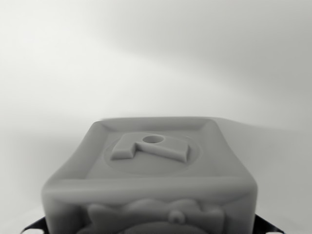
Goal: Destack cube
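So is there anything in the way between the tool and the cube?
Nothing visible is. The cube fills the lower middle of the wrist view, very close to the camera, with only a plain pale surface behind it. The tool's fingers can't be clearly made out; only dark bits show at the bottom corners.

Bare pale backdrop [156, 53]; setting undeterminable.

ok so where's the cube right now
In the wrist view the cube fills the lower middle of the picture, close to the camera, its raised-letter top face up, with plain pale surface behind; the gripper fingers cannot be made out.
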You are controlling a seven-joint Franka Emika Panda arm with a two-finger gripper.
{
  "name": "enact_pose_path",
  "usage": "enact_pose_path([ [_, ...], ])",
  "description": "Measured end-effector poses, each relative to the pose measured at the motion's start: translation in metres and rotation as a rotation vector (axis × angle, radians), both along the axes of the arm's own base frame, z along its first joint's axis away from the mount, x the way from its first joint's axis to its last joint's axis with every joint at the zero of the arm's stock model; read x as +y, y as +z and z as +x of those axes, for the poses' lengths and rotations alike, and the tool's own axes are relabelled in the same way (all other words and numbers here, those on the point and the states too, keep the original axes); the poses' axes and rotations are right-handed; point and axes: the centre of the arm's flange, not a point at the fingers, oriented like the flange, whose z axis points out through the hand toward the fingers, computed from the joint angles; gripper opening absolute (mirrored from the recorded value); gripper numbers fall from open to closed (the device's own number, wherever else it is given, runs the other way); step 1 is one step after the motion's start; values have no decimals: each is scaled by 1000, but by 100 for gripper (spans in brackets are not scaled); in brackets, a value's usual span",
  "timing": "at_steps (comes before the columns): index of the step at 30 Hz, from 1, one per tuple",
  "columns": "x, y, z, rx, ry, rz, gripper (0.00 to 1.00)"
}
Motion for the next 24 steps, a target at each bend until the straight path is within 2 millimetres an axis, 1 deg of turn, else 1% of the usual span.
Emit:
enact_pose_path([
  [1,0,0,0,0,0,0,0],
  [2,0,0,0,0,0,0,100],
  [24,0,0,0,-1,0,0,100],
])
